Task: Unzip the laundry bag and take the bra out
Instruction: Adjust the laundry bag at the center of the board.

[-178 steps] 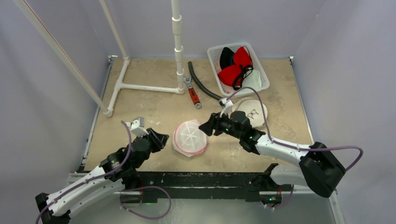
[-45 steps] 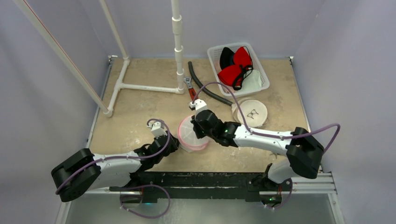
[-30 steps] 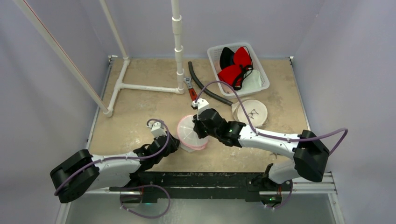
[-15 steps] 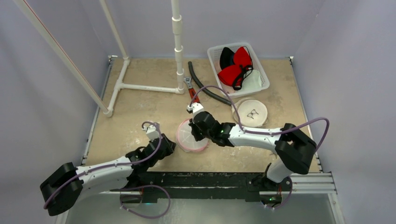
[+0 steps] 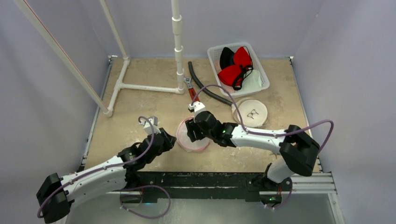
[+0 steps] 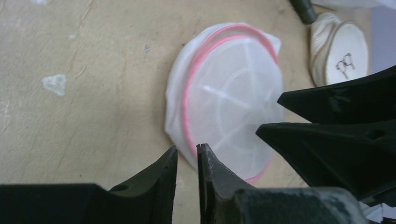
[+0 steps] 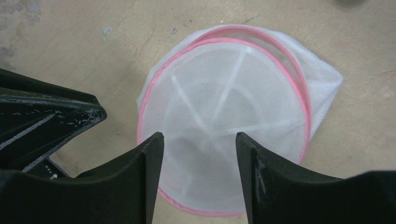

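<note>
Right gripper point(image 7: 198, 140) spread above the laundry bag point(image 6: 229, 93) lying flat on the worktop point(image 5: 140, 107) | left gripper point(image 6: 187, 151) nearly pressed together at its pink rim, I judge seeking the zipper pull | bra not visible inside.

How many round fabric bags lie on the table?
2: the pink-rimmed mesh bag beneath the right claw, and a cream one just in front of the white basket. Others could hide inside it.

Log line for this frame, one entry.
phase: pre-grasp | laundry bag: lying on table | left claw: nearly shut, at bag's rim | right claw: open, above bag | zipper: not discernible
</note>
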`<action>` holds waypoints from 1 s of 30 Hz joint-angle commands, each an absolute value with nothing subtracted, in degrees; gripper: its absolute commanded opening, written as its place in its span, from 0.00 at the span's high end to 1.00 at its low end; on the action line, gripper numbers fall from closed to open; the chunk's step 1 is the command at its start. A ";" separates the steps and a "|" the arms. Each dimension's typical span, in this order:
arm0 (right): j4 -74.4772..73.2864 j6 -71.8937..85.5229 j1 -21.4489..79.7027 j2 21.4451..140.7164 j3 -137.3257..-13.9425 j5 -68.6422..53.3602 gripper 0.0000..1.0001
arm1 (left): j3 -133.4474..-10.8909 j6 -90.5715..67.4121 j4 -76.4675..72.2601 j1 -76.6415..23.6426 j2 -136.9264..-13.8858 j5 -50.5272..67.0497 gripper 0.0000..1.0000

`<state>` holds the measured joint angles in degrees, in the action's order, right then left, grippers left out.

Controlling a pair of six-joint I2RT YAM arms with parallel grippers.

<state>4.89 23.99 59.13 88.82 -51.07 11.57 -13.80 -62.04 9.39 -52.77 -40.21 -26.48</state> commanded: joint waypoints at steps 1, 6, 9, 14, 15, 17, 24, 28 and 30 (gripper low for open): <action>1.47 24.32 58.89 81.30 -52.72 15.48 0.37 | -21.70 -57.80 11.80 -52.72 -39.02 -26.30 0.78; -1.83 25.46 58.55 70.77 -50.11 22.75 0.35 | -27.15 -55.62 7.65 -52.74 -41.08 -21.90 0.76; -0.51 27.36 55.24 64.57 -44.51 24.01 0.34 | -27.23 -56.73 -3.52 -52.72 -46.70 -13.84 0.75; 11.38 31.27 42.44 53.83 -29.39 6.96 0.35 | -26.63 -59.51 -25.76 -52.58 -63.16 -0.58 0.78; 13.97 31.77 41.10 51.81 -26.91 4.21 0.35 | -26.21 -60.12 -29.97 -52.42 -66.16 2.15 0.78; 17.49 32.88 40.26 48.65 -23.33 1.31 0.35 | -25.38 -61.65 -36.33 -51.78 -71.34 5.71 0.79; 20.38 34.77 40.09 36.19 -16.33 2.38 0.37 | -21.36 -64.53 -42.69 -47.11 -79.03 7.51 0.81; 18.47 34.47 40.11 34.68 -15.65 2.92 0.37 | -21.43 -62.88 -40.26 -46.06 -80.36 5.84 0.81; 18.20 34.47 40.12 34.86 -15.51 2.47 0.37 | -21.38 -62.45 -39.98 -45.76 -81.53 5.47 0.81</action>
<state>16.80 33.95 40.16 34.72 -16.36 3.40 -21.39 -63.00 -36.49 -46.41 -79.90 5.45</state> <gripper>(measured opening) 0.634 0.190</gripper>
